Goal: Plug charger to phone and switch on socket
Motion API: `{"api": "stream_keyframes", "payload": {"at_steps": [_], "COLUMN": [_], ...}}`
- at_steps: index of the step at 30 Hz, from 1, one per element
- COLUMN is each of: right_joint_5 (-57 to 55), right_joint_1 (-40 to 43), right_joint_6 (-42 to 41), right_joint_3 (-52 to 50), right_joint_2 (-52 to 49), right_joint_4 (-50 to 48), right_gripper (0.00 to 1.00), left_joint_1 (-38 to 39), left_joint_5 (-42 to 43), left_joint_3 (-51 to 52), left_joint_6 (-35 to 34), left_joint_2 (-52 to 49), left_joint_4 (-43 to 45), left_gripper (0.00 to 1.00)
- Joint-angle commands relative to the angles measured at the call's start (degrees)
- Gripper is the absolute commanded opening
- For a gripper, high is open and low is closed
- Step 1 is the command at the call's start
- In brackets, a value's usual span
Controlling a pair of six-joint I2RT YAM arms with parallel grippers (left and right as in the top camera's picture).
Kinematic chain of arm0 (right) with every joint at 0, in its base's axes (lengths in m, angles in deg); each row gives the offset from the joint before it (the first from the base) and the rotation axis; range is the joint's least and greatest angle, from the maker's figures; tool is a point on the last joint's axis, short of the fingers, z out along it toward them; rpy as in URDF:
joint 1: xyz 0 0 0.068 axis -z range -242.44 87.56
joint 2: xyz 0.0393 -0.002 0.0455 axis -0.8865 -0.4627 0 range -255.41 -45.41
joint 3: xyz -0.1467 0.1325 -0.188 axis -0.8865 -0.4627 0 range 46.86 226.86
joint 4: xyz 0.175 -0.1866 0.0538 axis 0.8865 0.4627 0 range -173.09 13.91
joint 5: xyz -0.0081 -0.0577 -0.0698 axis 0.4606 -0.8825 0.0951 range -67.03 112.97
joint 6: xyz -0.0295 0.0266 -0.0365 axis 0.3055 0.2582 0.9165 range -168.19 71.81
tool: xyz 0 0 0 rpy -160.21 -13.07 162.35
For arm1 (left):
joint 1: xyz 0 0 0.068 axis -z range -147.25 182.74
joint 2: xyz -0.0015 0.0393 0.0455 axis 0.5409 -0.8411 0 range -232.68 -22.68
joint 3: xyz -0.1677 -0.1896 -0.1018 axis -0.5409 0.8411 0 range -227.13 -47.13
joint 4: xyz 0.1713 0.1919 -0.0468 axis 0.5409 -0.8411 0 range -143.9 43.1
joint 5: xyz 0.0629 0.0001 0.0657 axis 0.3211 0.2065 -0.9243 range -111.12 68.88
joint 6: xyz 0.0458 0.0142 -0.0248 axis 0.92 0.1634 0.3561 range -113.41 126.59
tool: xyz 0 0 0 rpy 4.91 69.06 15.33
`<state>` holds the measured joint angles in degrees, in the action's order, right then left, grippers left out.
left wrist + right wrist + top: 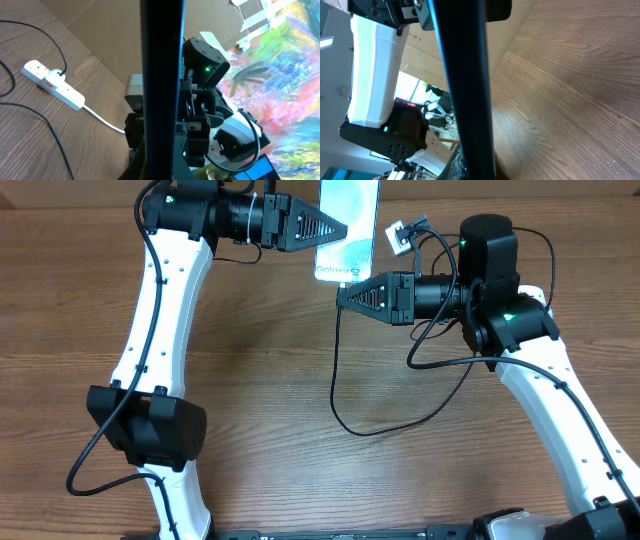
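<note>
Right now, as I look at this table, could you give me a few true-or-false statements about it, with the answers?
The phone lies screen up. True.
Both grippers are wide open. False: the left gripper and the right gripper are shut.
Something is plugged into the socket. True.
The charger lies coiled on top of the phone. False: its cable loops across the table and ends at the right gripper's tip.

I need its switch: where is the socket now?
In the overhead view, the socket lies on the table, well to the right of the phone and partly hidden under the right arm.
</note>
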<state>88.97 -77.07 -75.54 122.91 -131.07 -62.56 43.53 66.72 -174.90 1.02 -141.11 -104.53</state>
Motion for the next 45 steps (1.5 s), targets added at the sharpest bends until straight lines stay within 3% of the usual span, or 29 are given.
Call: {"api": "stream_keyframes", "payload": {"at_steps": [1, 45], "right_joint_5": [-0.48, -2.51], "right_joint_1": [-0.2, -0.48], "right_joint_6": [0.39, -0.96], "right_joint_3": [0.96, 0.96], "right_joint_2": [0.68, 0.68], "right_joint_4": [-2.23, -3.54], "right_gripper": [0.04, 0.04], "left_joint_1": [2.43, 2.75], "left_joint_5": [1.75, 1.79], "left_joint_3": [-0.52, -0.52], "left_joint_6": [1.36, 2.14], "left_joint_2": [0.48, 0.46], "left_joint_4": [-0.94, -1.81], "left_gripper": [0.04, 0.04]}}
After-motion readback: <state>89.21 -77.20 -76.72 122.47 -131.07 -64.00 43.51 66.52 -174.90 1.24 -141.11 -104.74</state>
